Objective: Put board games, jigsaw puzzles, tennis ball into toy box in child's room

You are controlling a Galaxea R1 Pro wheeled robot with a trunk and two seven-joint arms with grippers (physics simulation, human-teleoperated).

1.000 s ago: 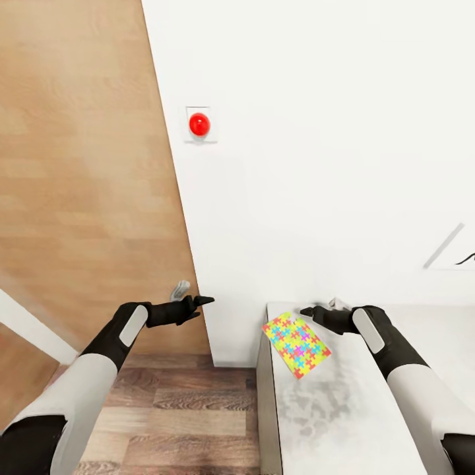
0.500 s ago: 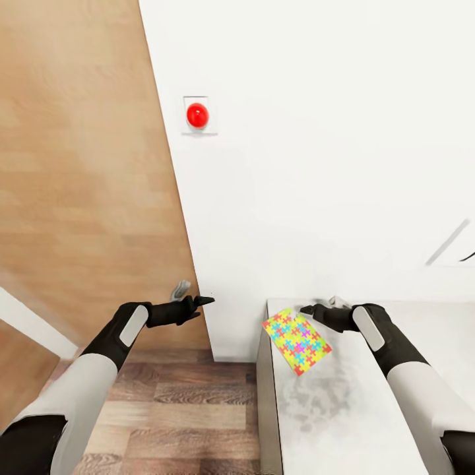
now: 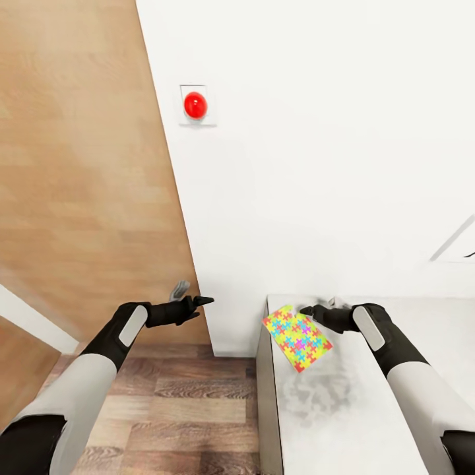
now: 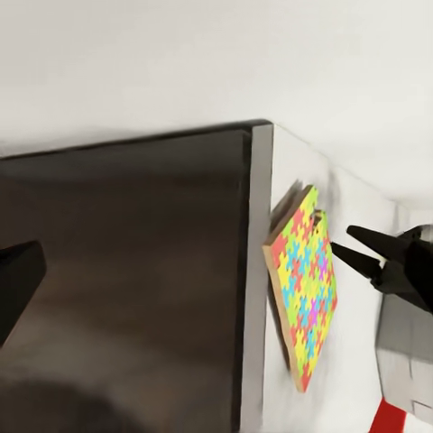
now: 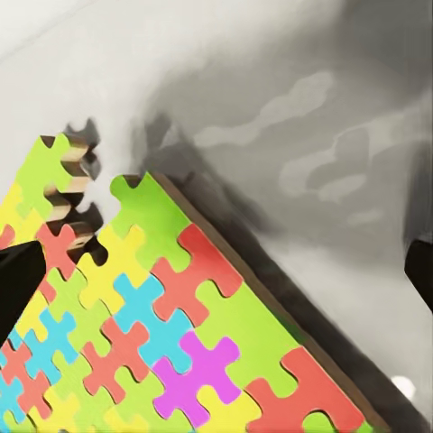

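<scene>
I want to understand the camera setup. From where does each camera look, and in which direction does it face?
Head view: from the robot's head, forward and down; both arms, left gripper, right gripper, bright jigsaw-patterned flat puzzle box on light-grey table.
Left wrist view: across the table's dark side to the puzzle box and right gripper.
Right wrist view: down onto the puzzle box; dark fingertips.
All share the puzzle box.

Bright jigsaw puzzle (image 3: 297, 337) flat on table (image 3: 343, 422)
</scene>
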